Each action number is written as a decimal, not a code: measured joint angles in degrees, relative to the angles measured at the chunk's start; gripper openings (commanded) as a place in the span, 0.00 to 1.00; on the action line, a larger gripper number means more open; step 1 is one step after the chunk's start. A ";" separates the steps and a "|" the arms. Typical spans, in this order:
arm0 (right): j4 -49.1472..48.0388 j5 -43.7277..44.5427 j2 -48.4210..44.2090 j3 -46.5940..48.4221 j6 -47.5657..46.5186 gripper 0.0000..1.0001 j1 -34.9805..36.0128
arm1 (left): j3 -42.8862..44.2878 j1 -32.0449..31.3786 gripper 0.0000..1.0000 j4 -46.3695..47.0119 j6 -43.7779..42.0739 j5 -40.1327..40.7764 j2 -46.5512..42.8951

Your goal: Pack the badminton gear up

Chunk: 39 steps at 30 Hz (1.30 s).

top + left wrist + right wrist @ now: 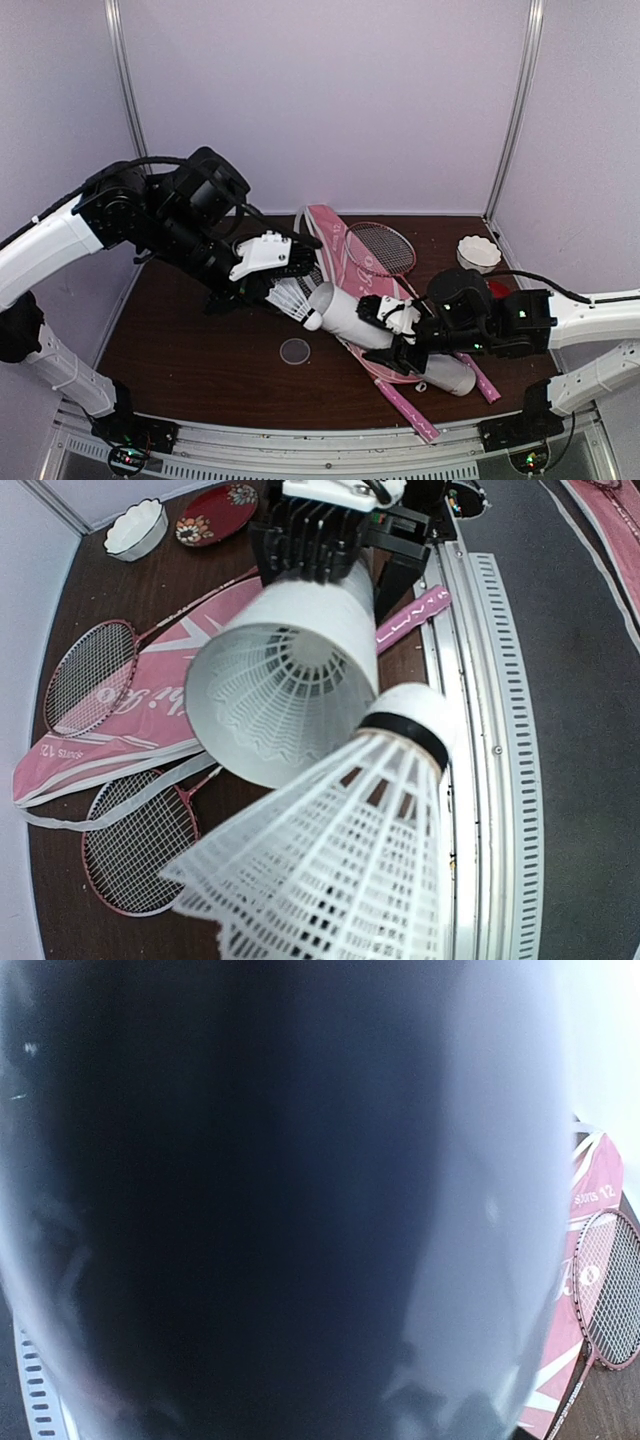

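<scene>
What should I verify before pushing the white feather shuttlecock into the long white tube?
1. Left gripper grips white feather shuttlecock: ok.
2. Right gripper clamps long white tube, mouth toward the left arm: ok.
3. Cork end leads toward the mouth: ok.
4. Cork centred on the mouth: not ok, it sits beside the rim.
5. Room inside: cannot tell; another shuttlecock already sits in the tube.
6. Right wrist view usable: not ok, almost wholly blocked.
</scene>
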State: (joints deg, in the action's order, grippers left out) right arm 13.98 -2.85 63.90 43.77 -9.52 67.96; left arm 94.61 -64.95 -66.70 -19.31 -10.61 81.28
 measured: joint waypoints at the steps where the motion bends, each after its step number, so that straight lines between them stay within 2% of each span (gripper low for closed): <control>1: 0.07 -0.04 0.15 0.07 -0.13 0.36 0.13 | 0.52 -0.04 0.00 -0.22 -0.02 0.61 0.22; 16: 0.09 -0.90 0.61 0.17 -0.63 0.36 0.46 | 2.32 -0.09 0.00 -2.51 0.33 9.20 0.37; 28: -1.40 -0.94 1.68 1.33 1.51 0.36 0.55 | 6.27 -2.75 0.00 -3.98 -0.31 5.90 4.42; 34: -1.81 -0.92 2.78 2.23 2.43 0.36 0.55 | 8.35 -4.55 0.00 -5.20 -0.87 7.41 6.71; 36: -1.77 -0.92 3.08 2.49 2.47 0.36 0.55 | 9.09 -5.31 0.10 -5.46 -1.01 8.46 7.23; 37: -1.79 -0.92 3.19 2.58 2.47 0.36 0.55 | 9.33 -5.60 0.22 -5.49 -1.05 8.83 7.41; 39: -1.81 -0.92 3.23 2.60 2.47 0.36 0.55 | 9.64 -5.79 0.35 -5.53 -1.22 8.92 7.52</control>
State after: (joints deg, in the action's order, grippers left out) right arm 12.16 -3.77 67.13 46.37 -7.05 68.51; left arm 104.25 -70.74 -72.23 -20.53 -1.69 88.79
